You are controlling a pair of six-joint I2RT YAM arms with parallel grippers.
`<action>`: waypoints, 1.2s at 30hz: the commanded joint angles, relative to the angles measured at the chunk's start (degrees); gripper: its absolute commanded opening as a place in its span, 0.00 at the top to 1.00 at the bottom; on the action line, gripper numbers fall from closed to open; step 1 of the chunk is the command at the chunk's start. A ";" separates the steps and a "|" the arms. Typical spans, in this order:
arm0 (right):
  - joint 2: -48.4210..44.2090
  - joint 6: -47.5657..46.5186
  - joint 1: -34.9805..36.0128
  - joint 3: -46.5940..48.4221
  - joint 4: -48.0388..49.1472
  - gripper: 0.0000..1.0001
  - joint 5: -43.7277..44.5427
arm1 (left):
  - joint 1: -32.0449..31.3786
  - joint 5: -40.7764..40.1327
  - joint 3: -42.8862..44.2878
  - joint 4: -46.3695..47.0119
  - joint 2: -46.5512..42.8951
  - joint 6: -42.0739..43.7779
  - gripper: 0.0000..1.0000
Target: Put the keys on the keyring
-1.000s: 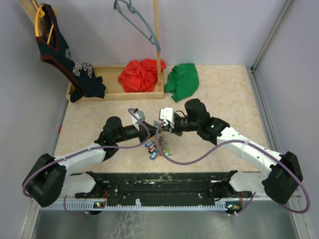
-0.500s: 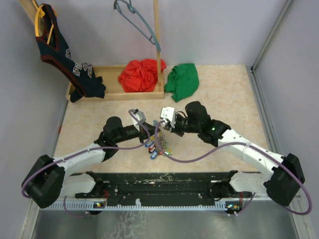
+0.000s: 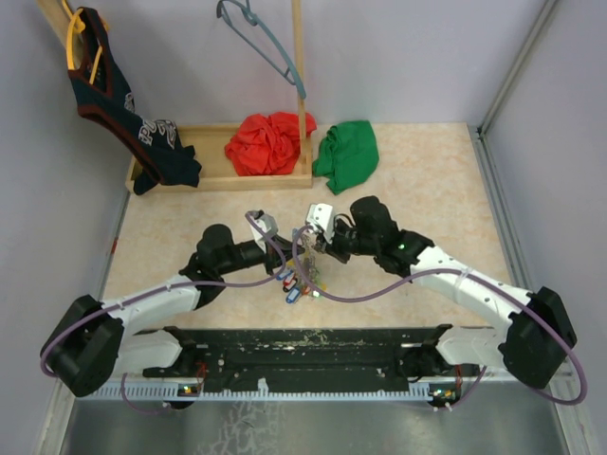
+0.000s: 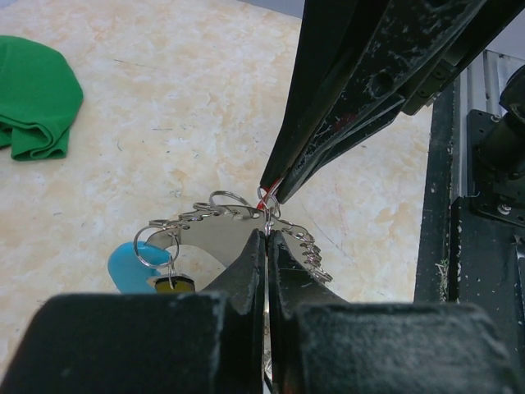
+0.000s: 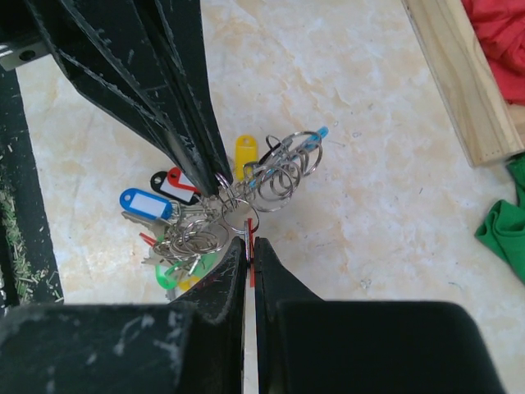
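The keys (image 3: 298,282) hang bunched over the table between both arms. The right wrist view shows their blue tag (image 5: 143,202), red tag (image 5: 179,182), yellow tag (image 5: 244,153) and green tag (image 5: 174,276). The keyring (image 4: 215,234) is a grey metal curve with wire loops and a light blue end (image 4: 130,268). My left gripper (image 4: 267,235) is shut on the keyring's metal edge. My right gripper (image 5: 250,244) is shut on a thin red-tagged key (image 5: 250,231) whose ring touches the keyring's coils (image 5: 287,171). The two grippers' tips meet in the top view (image 3: 302,250).
A wooden tray (image 3: 213,180) at the back holds a red cloth (image 3: 268,142). A green cloth (image 3: 347,152) lies beside it. A blue-grey hanger (image 3: 258,40) and a dark shirt (image 3: 119,104) hang at the back. The black base rail (image 3: 303,346) runs along the near edge.
My right arm has shifted slightly down. The key bunch still hangs over the table.
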 commanded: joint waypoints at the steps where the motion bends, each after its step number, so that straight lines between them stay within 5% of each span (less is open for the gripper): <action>1: 1.32 1.31 -1.30 0.52 -2.43 1.00 1.61 | -0.23 -1.20 -1.35 2.48 -1.41 0.60 1.00; 19: 0.29 0.37 -1.15 10.44 -11.30 1.00 -0.09 | -0.50 0.16 -4.59 9.45 -1.97 1.29 1.00; 24: 0.31 -1.98 0.49 14.94 -13.03 1.00 -1.44 | -0.50 1.30 -2.99 6.91 -1.54 0.37 0.73; 36: 0.49 -3.50 1.97 15.92 -12.25 1.00 -2.90 | -0.50 4.19 -0.03 3.14 -2.10 1.06 0.61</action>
